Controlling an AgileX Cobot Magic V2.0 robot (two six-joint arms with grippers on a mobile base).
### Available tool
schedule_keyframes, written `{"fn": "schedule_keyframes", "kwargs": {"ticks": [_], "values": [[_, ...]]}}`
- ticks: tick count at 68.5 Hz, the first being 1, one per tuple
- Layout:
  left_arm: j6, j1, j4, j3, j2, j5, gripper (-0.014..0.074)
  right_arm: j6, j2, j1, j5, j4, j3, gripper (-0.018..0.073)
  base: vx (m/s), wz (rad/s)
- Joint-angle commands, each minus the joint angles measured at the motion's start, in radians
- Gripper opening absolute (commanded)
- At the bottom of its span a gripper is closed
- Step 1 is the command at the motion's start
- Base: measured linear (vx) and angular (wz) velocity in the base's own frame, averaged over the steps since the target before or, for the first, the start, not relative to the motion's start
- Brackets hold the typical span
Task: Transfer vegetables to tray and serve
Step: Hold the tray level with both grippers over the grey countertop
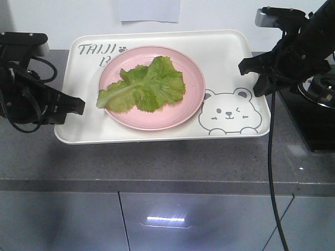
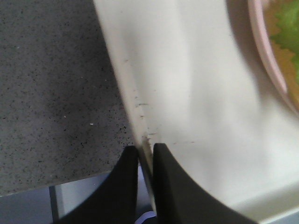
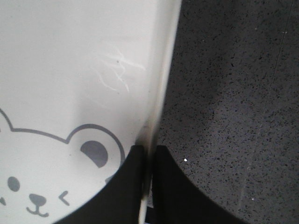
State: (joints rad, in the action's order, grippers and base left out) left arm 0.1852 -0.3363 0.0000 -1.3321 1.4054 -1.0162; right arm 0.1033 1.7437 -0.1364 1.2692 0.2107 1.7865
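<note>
Both claws pinch the tray [image 1: 220, 57] by its opposite short rims: the left claw [image 2: 145, 154] has its 2 fingers pressed together on the left rim, one above and one below, and the right claw [image 3: 148, 154] grips the right rim the same way, just beside the bear drawing [image 3: 42, 182]. Between the 2 claws, on the tray, sits a pink plate [image 1: 191, 99] carrying the vegetables [image 1: 144, 86]. The tray casts a shadow on the grey desk [image 1: 157, 162] in front of it
</note>
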Motion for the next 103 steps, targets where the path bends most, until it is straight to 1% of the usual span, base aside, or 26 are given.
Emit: {"fn": "schedule_keyframes", "kwargs": {"ticks": [1,103], "values": [[-0.016,-0.019,-0.050,-0.033,-0.036,0.085,-0.0006,0.025,-0.054,-0.011,0.013,0.061,0.029,-0.0006,0.05,0.01],[-0.016,-0.019,-0.050,-0.033,-0.036,0.085,-0.0006,0.025,-0.054,-0.011,0.013,0.061,0.029,-0.0006,0.05,0.01]]}}
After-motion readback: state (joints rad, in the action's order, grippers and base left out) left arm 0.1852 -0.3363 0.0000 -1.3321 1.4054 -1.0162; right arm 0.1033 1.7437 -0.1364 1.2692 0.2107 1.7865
